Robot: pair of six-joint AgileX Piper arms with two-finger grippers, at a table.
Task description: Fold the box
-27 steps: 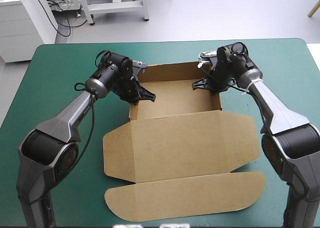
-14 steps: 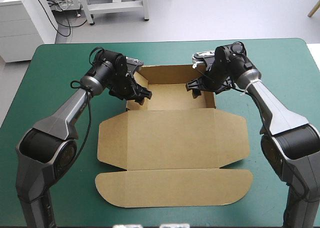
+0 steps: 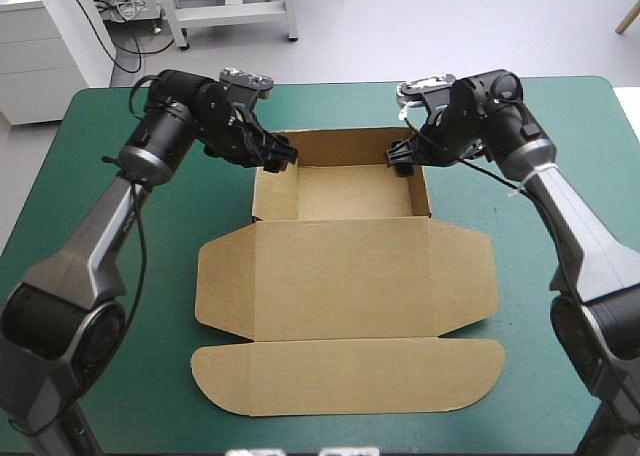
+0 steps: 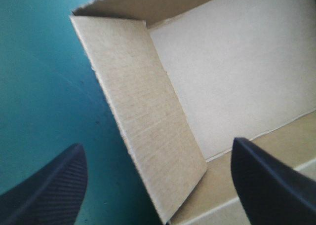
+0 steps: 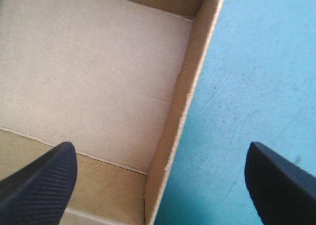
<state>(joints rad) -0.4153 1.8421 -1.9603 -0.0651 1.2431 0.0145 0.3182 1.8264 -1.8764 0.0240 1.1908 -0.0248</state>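
I am rising above the left wall [image 4: 143, 116] of the box [image 3: 345, 276] with my open left end effector [image 3: 283, 160], the right wall [image 5: 181, 111] with my open right end effector [image 3: 400, 162]

place: robotics lab or workshop | near: table [image 3: 90, 146] with teal-green cover, left arm [image 3: 105, 221] and right arm [image 3: 572, 221] reaching over it | far left: white drawer cabinet [image 3: 45, 51], loose cables [image 3: 118, 4] on the floor | far middle: white metal stand legs [image 3: 232, 12] | floor [image 3: 460, 26]: bare, pale grey
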